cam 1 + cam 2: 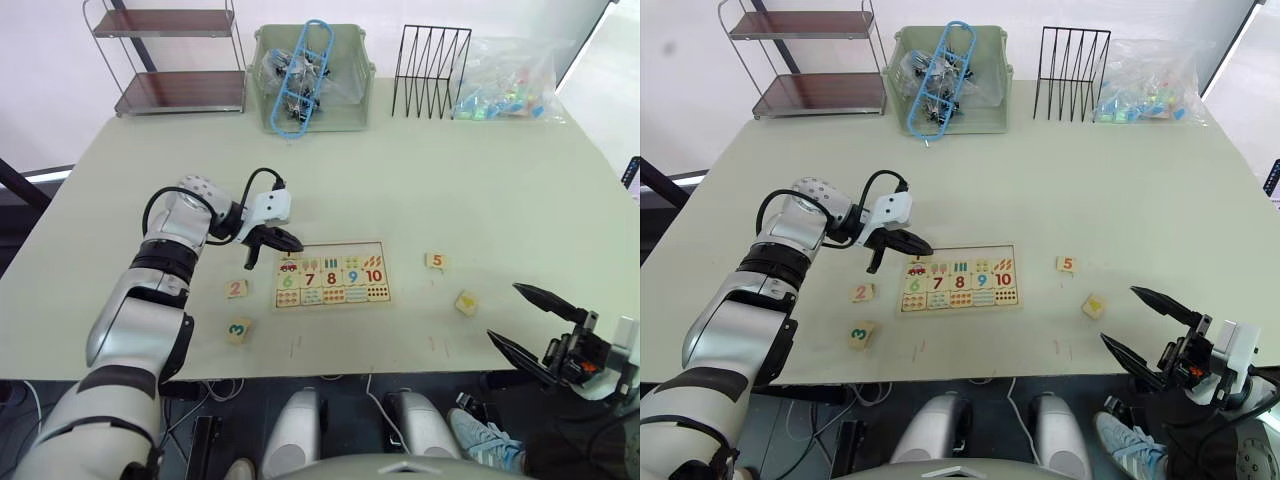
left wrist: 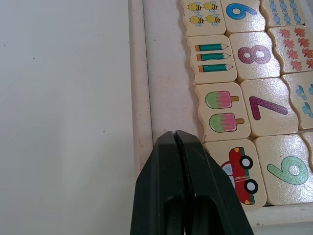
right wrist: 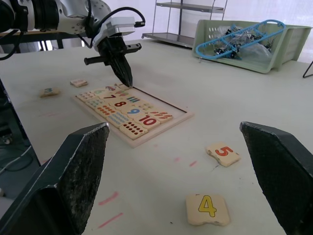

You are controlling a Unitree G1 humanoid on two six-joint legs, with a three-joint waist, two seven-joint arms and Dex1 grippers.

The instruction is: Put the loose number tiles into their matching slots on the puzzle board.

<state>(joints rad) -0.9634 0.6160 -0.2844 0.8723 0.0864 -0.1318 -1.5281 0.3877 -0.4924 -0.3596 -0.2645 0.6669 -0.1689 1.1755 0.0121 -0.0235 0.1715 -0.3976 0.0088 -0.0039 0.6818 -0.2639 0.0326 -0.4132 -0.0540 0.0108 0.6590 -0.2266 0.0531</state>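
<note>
The left gripper (image 1: 283, 240), fingers pressed together and empty, hovers at the puzzle board (image 1: 333, 273)'s empty row of slots (image 2: 168, 73). Tiles 2 (image 1: 237, 288) and 3 (image 1: 239, 329) lie just left of the board, nearer this arm; 5 (image 1: 435, 261) and 4 (image 1: 466, 302) lie right of it, nearer the right gripper (image 1: 530, 320), whose fingers are spread apart.

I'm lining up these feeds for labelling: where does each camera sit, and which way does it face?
Left and right eye views: head, looking down over the table; both arms show.
Left wrist view: left wrist, facing the puzzle board; left gripper shut.
Right wrist view: right wrist, low across the table; right gripper open.
Shared: board and left gripper, in every view.
</note>
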